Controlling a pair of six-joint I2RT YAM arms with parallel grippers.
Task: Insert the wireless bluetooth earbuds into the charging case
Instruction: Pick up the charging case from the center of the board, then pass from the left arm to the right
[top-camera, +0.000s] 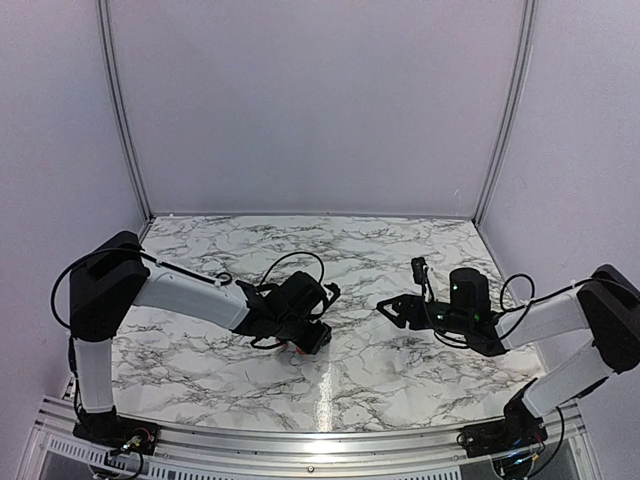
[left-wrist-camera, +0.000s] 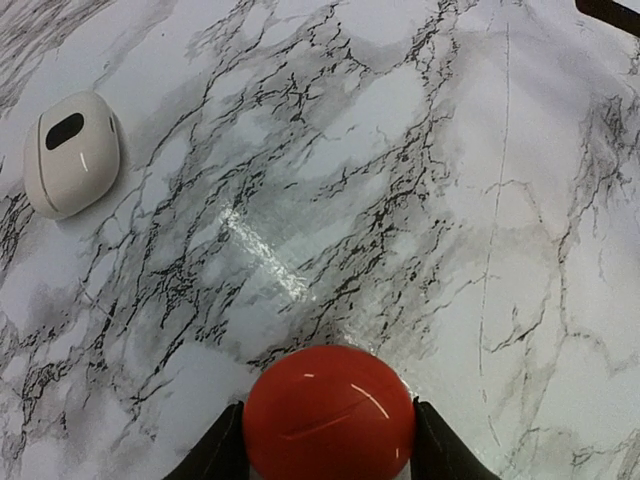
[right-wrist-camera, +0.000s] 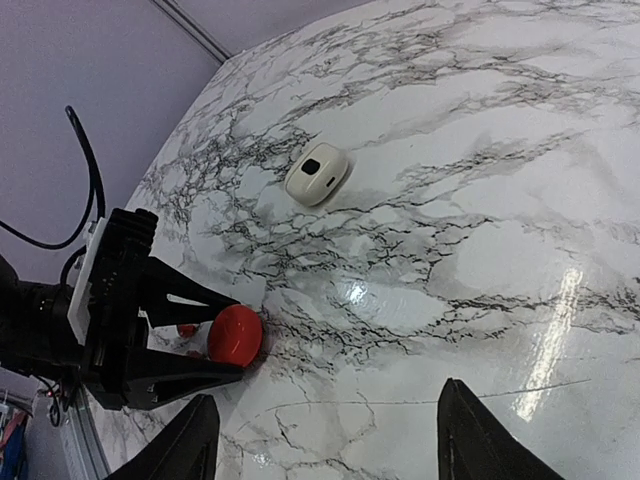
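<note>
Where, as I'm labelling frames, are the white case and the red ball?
white case (left-wrist-camera: 75, 165), left wrist view, shell below its dark oval.
red ball (left-wrist-camera: 328, 412), left wrist view, centre of its glossy face.

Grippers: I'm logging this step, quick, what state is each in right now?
Left gripper: jaws closed against both sides of the red ball.
Right gripper: open, holding nothing.

The red ball (left-wrist-camera: 328, 410) is smooth, glossy plastic with small bright highlights – the fingers (left-wrist-camera: 215, 452) on either side of the ball are matt black plastic. The table (left-wrist-camera: 500, 200) under the ball has a slick marble-print finish that throws glare. Away from the ball, the charging case (left-wrist-camera: 70, 152) is smooth white plastic with a soft sheen
</note>
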